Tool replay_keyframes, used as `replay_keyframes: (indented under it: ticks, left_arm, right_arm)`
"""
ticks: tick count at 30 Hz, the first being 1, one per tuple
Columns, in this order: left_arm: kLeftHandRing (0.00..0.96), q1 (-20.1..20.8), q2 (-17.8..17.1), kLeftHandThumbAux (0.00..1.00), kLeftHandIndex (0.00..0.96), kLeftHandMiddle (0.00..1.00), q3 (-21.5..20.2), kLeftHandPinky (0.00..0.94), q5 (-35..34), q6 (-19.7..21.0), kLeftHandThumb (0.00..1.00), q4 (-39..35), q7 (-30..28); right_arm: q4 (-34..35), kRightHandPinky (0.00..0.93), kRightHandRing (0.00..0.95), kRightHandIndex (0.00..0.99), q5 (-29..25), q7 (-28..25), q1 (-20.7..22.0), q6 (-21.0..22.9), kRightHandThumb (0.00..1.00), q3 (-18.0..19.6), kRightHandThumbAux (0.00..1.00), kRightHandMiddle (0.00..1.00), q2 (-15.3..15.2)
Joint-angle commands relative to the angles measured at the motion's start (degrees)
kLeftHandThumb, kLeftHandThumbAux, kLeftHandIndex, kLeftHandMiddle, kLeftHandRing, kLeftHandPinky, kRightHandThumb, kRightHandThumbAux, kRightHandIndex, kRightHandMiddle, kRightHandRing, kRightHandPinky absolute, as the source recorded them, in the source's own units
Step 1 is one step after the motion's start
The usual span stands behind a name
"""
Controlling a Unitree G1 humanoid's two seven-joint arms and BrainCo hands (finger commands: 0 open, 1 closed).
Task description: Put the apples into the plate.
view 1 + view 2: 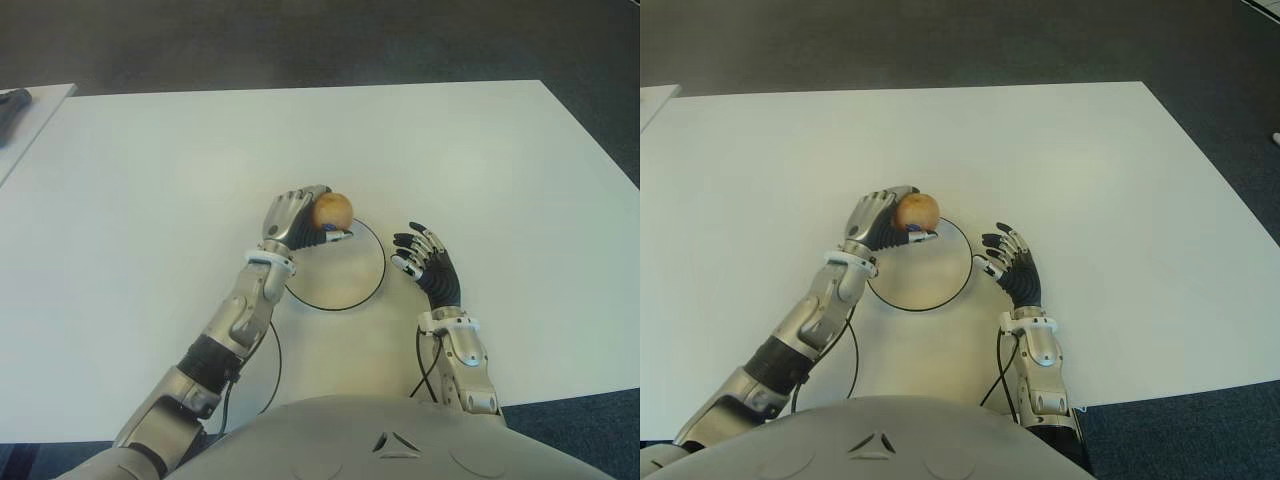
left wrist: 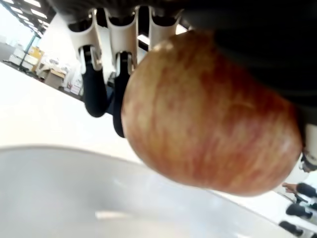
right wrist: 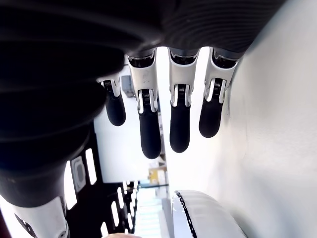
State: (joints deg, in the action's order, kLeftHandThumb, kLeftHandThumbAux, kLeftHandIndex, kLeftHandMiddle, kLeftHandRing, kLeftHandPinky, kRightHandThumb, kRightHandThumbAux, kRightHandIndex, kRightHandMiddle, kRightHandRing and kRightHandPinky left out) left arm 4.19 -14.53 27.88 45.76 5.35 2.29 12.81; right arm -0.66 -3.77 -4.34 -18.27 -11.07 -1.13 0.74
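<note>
Over the far-left rim of the plate [image 1: 372, 283], the apple [image 1: 331, 209] is held in the left hand [image 1: 292, 220], fingers [image 2: 95, 89] curled around it and pinching it from the side; the left wrist view shows the fruit just above the plate's pale surface, contact not confirmed. The right hand [image 1: 428, 264] shows just beside the plate's right edge, fingers [image 3: 150, 130] spread and relaxed, nothing held. Only one apple is visible. For a clean release, judged from here: the fruit should be carried further toward the plate centre, lowered until seated, and the fingers opened slowly, since a round smooth apple is likely to roll off a shallow rim. Apple: round, glossy, yellow-red streaked skin. Plate: white, circular, flat-looking, thin dark edge line, nearly blending with the matte white bench [image 1: 150, 180]. Hands: metal links with dark rubbery fingertip pads.
</note>
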Motion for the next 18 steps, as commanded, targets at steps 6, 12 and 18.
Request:
replay_keyframes:
  ticks: [6,12,18]
  left_arm:
    - [0.855,-5.73,-1.55,0.693,0.444,0.875,2.21,0.838,1.85,-1.04,0.754,-1.62,-2.62]
    - [0.869,-7.28,-2.47,0.694,0.443,0.887,2.57,0.859,3.03,-2.03,0.753,-1.14,-2.14]
    - [0.872,-7.32,-2.59,0.694,0.443,0.891,2.89,0.854,4.72,-2.36,0.752,-0.09,-1.34]
  right_arm:
    - [-1.86,0.266,0.29,0.176,0.16,0.34,-2.52,2.12,0.514,-0.16,0.726,0.35,0.4]
    - [-1.62,0.267,0.287,0.175,0.05,0.18,-2.63,2.34,0.509,-0.25,0.724,0.344,0.42]
    - [-1.48,0.277,0.288,0.173,0.13,0.19,-2.63,2.68,0.49,-0.36,0.723,0.338,0.38]
